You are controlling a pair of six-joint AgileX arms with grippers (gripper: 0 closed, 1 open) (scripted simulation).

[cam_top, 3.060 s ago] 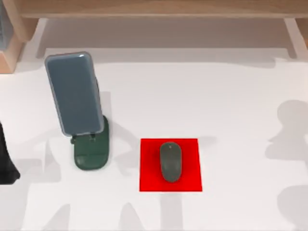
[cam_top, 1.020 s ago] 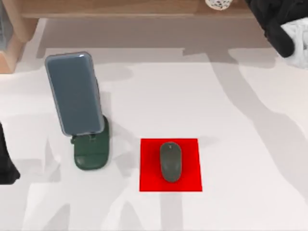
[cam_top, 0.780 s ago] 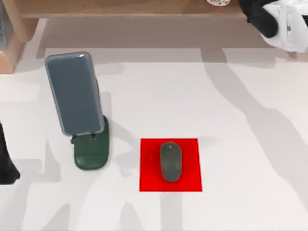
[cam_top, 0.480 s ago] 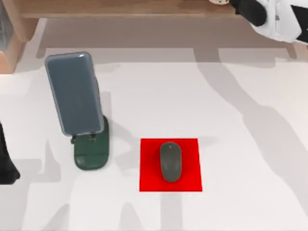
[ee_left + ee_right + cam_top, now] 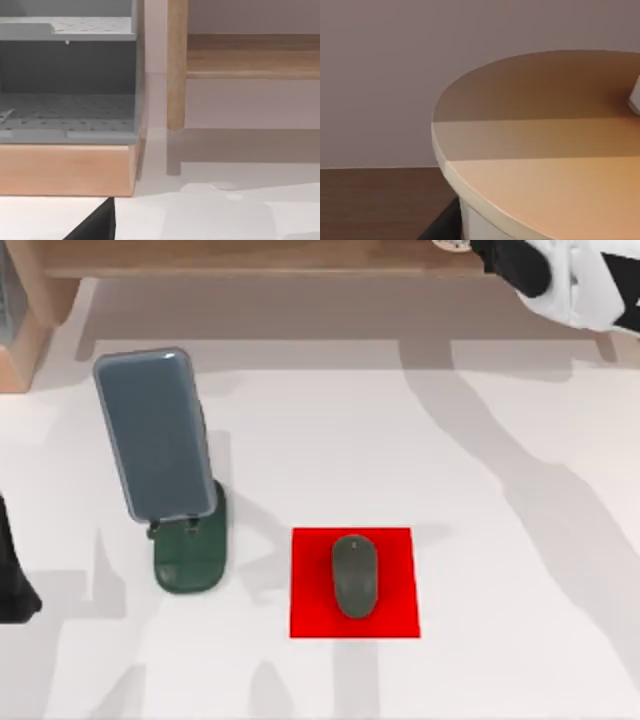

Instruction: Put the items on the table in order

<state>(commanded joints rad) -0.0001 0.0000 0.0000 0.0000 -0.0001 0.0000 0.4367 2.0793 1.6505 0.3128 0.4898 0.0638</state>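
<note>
Top view: grey-blue rect phone [image 5: 154, 434] already propped on dark green stand [image 5: 190, 552], small dark oval mouse [image 5: 355, 576] on flat red square [image 5: 355, 583]; you've prob something left. Grippers' finger state: can't tell.

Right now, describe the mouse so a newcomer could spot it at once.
On the white table, look just right of centre near the front edge for a flat red square. The mouse lies in its middle: small, dark grey-green, oval. The phone, propped on a green stand to its left, is larger, rectangular and grey-blue.
</note>
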